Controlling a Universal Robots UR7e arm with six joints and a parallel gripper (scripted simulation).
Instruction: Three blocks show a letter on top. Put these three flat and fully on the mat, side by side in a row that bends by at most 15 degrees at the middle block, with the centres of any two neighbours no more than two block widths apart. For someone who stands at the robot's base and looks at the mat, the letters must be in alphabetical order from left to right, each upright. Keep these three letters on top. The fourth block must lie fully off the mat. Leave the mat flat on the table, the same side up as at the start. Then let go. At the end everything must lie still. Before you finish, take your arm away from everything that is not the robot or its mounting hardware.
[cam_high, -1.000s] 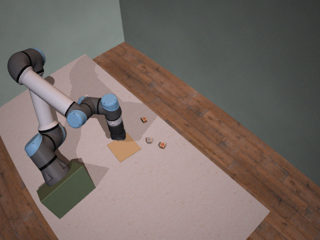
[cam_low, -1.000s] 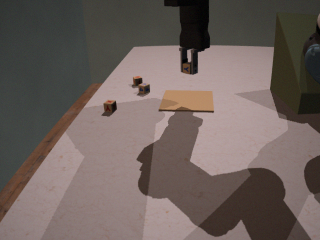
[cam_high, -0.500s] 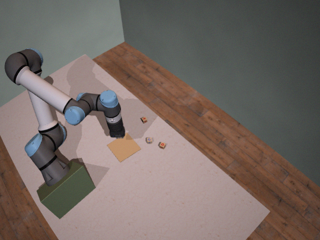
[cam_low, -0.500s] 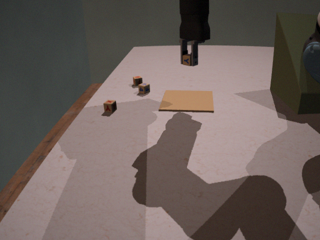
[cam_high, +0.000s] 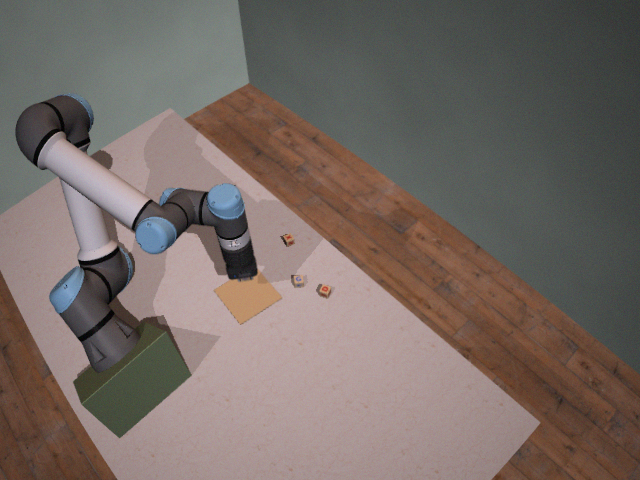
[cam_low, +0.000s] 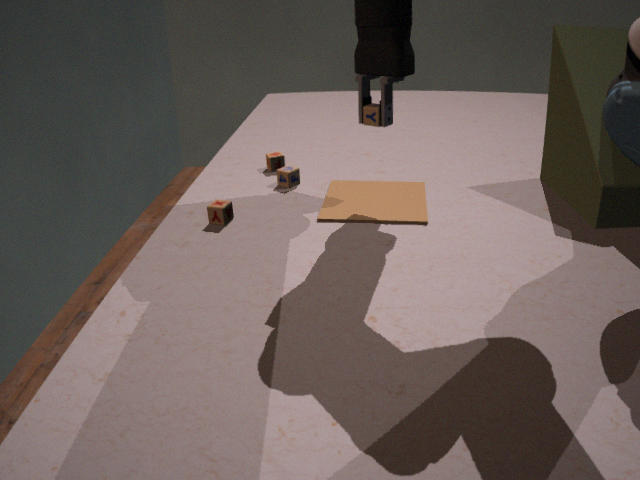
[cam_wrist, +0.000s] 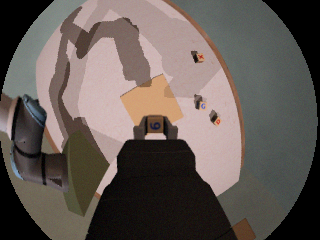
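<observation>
Block (cam_low: 371, 114) of light wood, with a blue Y-like mark on the face toward the exterior camera, hangs clamped between the two dark fingers of the claw (cam_low: 375, 119), high in the upper middle of that frame and clear of the desk (cam_low: 444, 289). From the wrist view the same block (cam_wrist: 155, 124) shows a blue mark on its near face, readable as a 6 or an upside-down 9. Below it, at the frame's centre, the tan square mat (cam_low: 374, 201) lies flat with nothing on it, the arm's shadow crossing its near edge. Left of the mat lie three more wooden blocks: one with blue marks (cam_low: 287, 176) closest to it, one with a red top mark (cam_low: 275, 161) just behind that and about a block's width from it, and one with a red Y-like letter on its side (cam_low: 220, 211) farther left, well apart, toward the desk's edge. In the top view their top marks are too small to read. At the right edge stands the green pedestal (cam_low: 571, 129) carrying the arm.
</observation>
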